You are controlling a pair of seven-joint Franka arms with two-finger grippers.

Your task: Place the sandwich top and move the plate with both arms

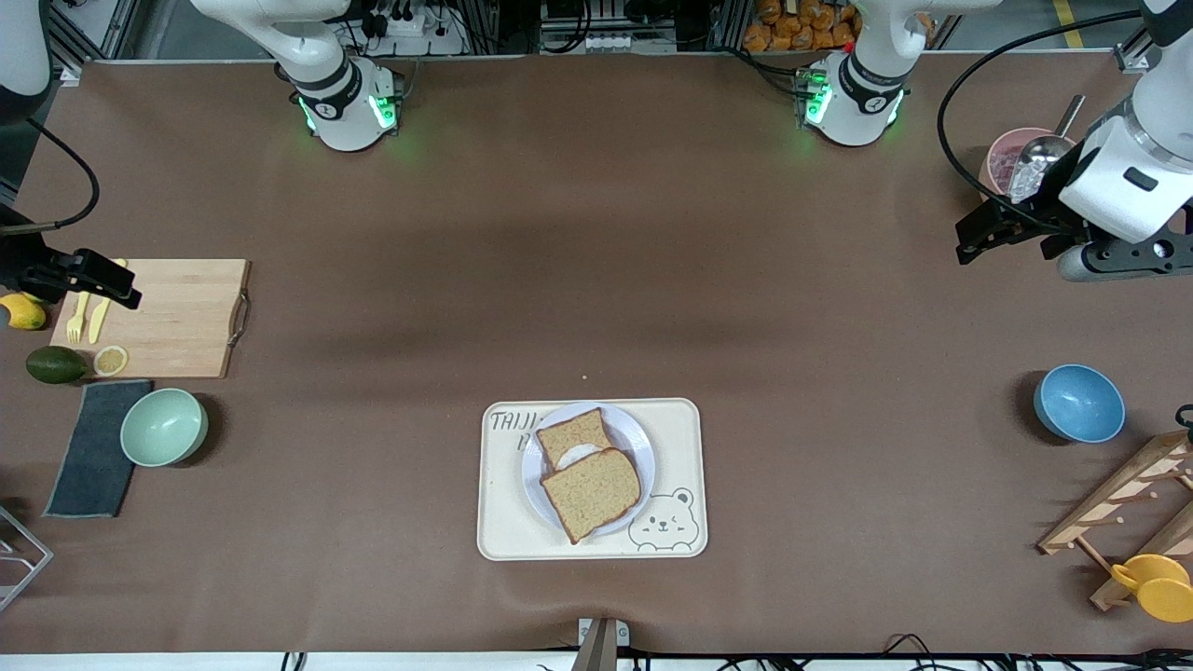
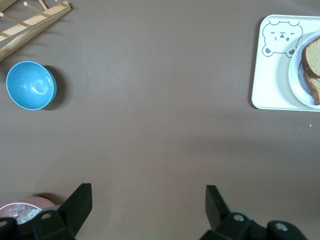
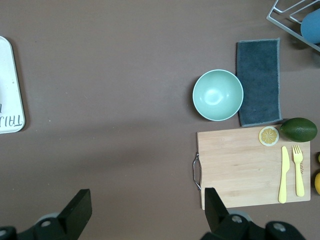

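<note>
Where the front view runs lowest, toward the left arm's end: yellow cup point(image 1: 1156, 585) against a wooden rack point(image 1: 1114, 508). At bottom centre of the frame: cream bear-print tray point(image 1: 676, 438), carrying the plate point(image 1: 643, 457). On the plate, the sandwich top point(image 1: 592, 492), laid aslant over the nearer half of the fried-egg slice point(image 1: 570, 433), a sliver of white egg showing between.

Higher in the frame, toward the right arm's end: grey cloth point(image 1: 93, 447) touching a mint bowl point(image 1: 164, 426); toward the left arm's end, a blue bowl point(image 1: 1079, 403). Higher again: avocado point(image 1: 54, 364) and lemon slice point(image 1: 111, 360) at the wooden cutting board point(image 1: 177, 317).

Over that board's outer edge: right gripper point(image 3: 146, 194), jaws wide apart, holding nothing, waiting. Upper frame, over bare table beside the pink bowl point(image 1: 1002, 158) with its metal scoop point(image 1: 1044, 154): left gripper point(image 2: 147, 189), jaws likewise spread and empty, waiting.
</note>
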